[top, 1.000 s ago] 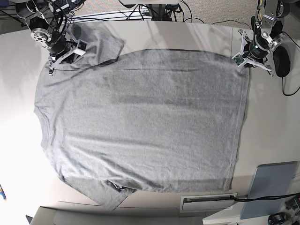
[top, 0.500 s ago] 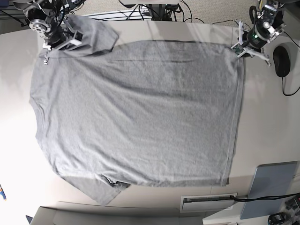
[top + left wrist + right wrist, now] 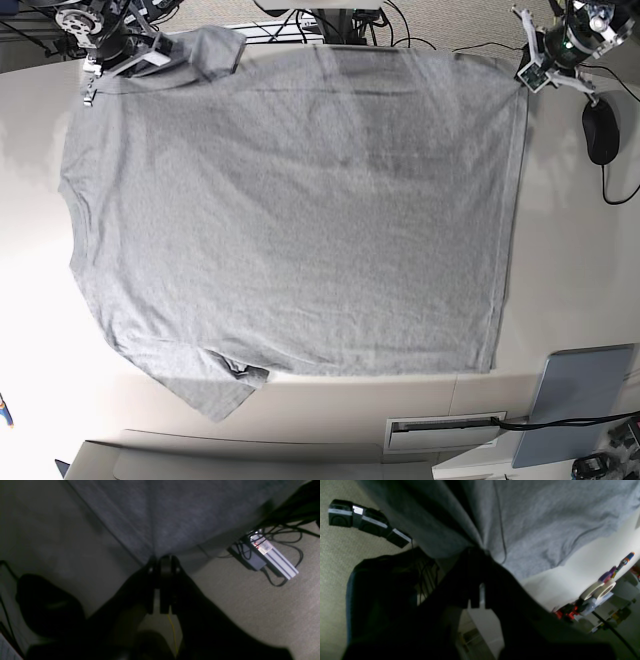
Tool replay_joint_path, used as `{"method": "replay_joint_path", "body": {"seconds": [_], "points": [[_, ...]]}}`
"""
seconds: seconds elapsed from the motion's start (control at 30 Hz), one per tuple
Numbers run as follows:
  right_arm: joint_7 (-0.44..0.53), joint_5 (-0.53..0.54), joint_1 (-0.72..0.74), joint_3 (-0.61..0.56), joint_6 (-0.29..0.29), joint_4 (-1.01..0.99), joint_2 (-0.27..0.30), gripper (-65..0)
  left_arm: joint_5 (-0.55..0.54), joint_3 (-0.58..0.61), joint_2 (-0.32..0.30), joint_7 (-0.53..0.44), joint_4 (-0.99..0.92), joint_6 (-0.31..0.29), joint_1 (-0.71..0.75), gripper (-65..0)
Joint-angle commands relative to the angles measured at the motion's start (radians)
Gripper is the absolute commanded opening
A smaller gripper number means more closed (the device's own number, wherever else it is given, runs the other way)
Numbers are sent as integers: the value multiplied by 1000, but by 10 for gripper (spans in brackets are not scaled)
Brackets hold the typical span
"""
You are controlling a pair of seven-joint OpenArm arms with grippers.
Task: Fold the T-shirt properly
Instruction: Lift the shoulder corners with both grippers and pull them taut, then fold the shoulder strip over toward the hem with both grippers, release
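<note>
The heather-grey T-shirt [image 3: 290, 210] lies spread with its plain side up, hem toward the base view's right, sleeves at the left. My left gripper [image 3: 527, 72] is at the far right corner, shut on the shirt's hem corner; the left wrist view shows the closed jaws [image 3: 161, 558] pinching the cloth [image 3: 175, 510]. My right gripper [image 3: 105, 72] is at the far left, shut on the shoulder by the far sleeve; in the right wrist view [image 3: 480, 550] the cloth [image 3: 545, 517] bunches into it. The shirt's far edge reaches the table's back edge. No lettering shows.
A black computer mouse [image 3: 598, 135] lies right of the shirt. A grey pad [image 3: 580, 395] and a white slotted box [image 3: 445, 432] sit at the front right. Cables and a power strip [image 3: 272, 555] lie on the floor behind the table. Tape rolls [image 3: 597, 590] stand at one table edge.
Both grippers have moved toward the table's back edge, still holding the cloth. The whole shirt has slid away from the front and stretched flatter.
</note>
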Motion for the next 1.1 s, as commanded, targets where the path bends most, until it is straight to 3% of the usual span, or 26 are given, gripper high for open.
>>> {"method": "replay_joint_path", "body": {"seconds": [0.0, 0.33, 0.47, 0.6, 0.73, 0.9, 1.07], "points": [[-11, -9, -11, 8, -14, 18, 14, -650, -8, -15, -13, -13, 18, 6, 23, -650], [-32, -15, -9, 8, -20, 18, 14, -650, -8, -31, -13, -6, 27, 11, 77, -650], [-44, -101, 21, 9, -93, 18, 14, -650, -53, -31, -13, 3, 44, 63, 47, -650], [-53, -189, 74, 8, -124, 18, 14, -650, -140, -31, -13, 45, 52, 62, -9, -650], [-22, -157, 146, 8, -126, 17, 14, -650, -149, -31, -13, 57, 51, 67, -58, -650], [-18, -83, 250, 8, -125, 16, 14, -650, -149, -29, -13, 58, 46, 138, -105, -650], [21, 0, 349, 7, -97, -13, 14, -650, -149, -29, -13, 58, 18, 138, -155, -650]]}}
